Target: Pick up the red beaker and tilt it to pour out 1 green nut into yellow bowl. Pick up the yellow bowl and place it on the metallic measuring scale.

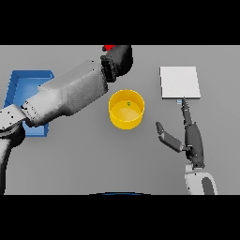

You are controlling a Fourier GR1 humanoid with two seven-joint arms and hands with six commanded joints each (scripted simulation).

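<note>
Green nut (128, 103) already lying inside the bowl (126, 108), near its far wall, so the pouring half looks done and the bowl-to-scale half not yet begun. Bowl sitting upright at the table's middle, round, so no long axis to line up with. Scale (180, 82) a pale square slab to the right and a little farther off, well apart from the bowl. Right hand (190, 138) resting on the table on the right, nearer than the scale and right of the bowl, fingers straight and relaxed, thumb spread toward the bowl, holding nothing; fingertips just short of the scale's near edge. Bowl lying to the left of that hand and slightly farther (a short sideways reach, judging by the layout). Left hand (118, 60) at the far edge beyond the bowl, dark and bunched at the end of a long forearm crossing from the left over a blue tray (23, 84); beaker (109, 48) showing only as a red sliver at its far side, apparently gripped, though the fingers' curl cannot be told. Right hand clearly the better placed for the lift, being free and between bowl and scale.
</note>
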